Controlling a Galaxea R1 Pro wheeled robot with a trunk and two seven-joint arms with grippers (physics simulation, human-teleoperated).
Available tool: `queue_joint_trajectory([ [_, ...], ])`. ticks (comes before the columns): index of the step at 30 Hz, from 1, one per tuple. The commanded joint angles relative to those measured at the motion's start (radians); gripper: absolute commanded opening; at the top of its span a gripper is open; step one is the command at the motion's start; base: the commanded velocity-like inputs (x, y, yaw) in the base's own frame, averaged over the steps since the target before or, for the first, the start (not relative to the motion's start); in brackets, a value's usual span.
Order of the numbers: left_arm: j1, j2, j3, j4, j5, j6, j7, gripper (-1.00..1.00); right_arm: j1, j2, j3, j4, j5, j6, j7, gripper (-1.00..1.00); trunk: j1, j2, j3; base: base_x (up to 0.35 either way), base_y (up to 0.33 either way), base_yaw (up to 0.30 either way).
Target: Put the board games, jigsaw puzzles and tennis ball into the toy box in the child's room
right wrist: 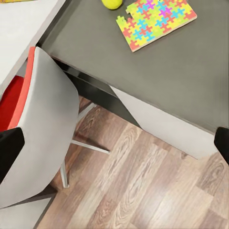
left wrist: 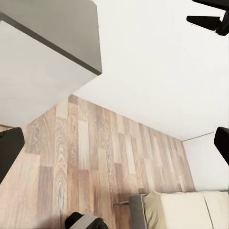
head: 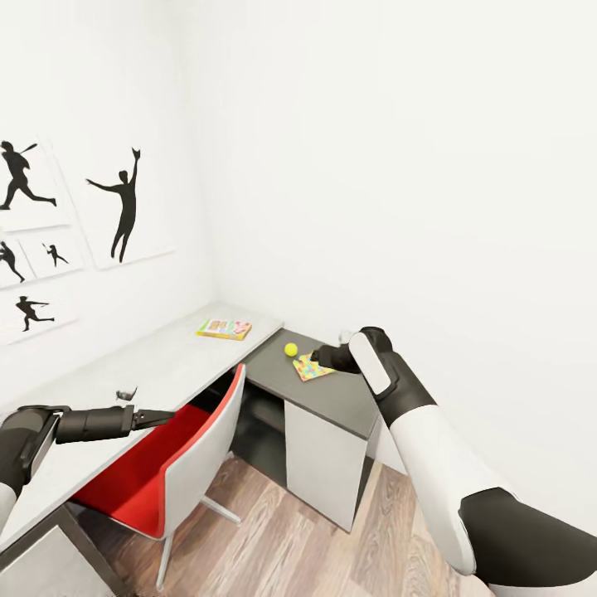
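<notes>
Right gripper [head: 319, 358]: yours hangs over the jigsaw puzzle [right wrist: 155, 21], fingers spread.
Tennis ball [right wrist: 112, 3]: just beside the puzzle.
Left gripper [head: 163, 417]: grip unclear.

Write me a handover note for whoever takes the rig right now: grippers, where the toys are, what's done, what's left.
Right gripper: raised over the dark lower wing, by the jigsaw puzzle; nothing seen in it, jaw state unclear.
Left gripper: out over the pale table top, apparently empty, jaws unclear.
Tennis ball sits beside the puzzle on the wing. One board game lies on the pale top near the corner.
Done: nothing confirmed from here.
Left: puzzle, ball and board game all unpicked; locate the toy box, second puzzle and the other games.
</notes>
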Motion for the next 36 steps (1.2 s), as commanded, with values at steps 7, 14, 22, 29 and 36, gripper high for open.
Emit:
queue_joint_trajectory([
  [7, -0.001, -0.001, 0.003, -0.001, -0.009, 0.011, -0.008, 1.0, -0.003, 0.0, 0.001, -0.001, -0.009, 0.001, -0.01, 1.0, 0.001, -0.002, -0.009, 0.14, -0.089, 0.237],
  [14, -0.001, -0.001, 0.003, -0.001, -0.009, 0.011, -0.004, 1.0, -0.006, 0.0, 0.002, -0.001, -0.008, 0.001, -0.011, 1.0, 0.001, -0.002, -0.018, 0.172, -0.059, 0.211],
  [22, -0.001, -0.002, 0.001, -0.001, -0.009, 0.012, 0.065, 1.0, -0.031, 0.0, 0.001, -0.001, -0.011, 0.001, -0.011, 1.0, 0.001, -0.002, -0.028, 0.04, -0.016, 0.192],
  [29, -0.001, -0.002, 0.006, -0.002, -0.008, 0.012, 0.107, 1.0, -0.035, 0.0, 0.001, -0.001, -0.011, 0.002, -0.011, 1.0, 0.001, -0.002, -0.037, 0.041, -0.029, 0.186],
  [36, -0.011, -0.004, 0.009, -0.004, -0.005, 0.033, 0.152, 1.0, -0.061, 0.0, 0.001, 0.001, -0.012, 0.004, -0.011, 1.0, 0.001, -0.002, -0.046, 0.006, -0.003, 0.183],
])
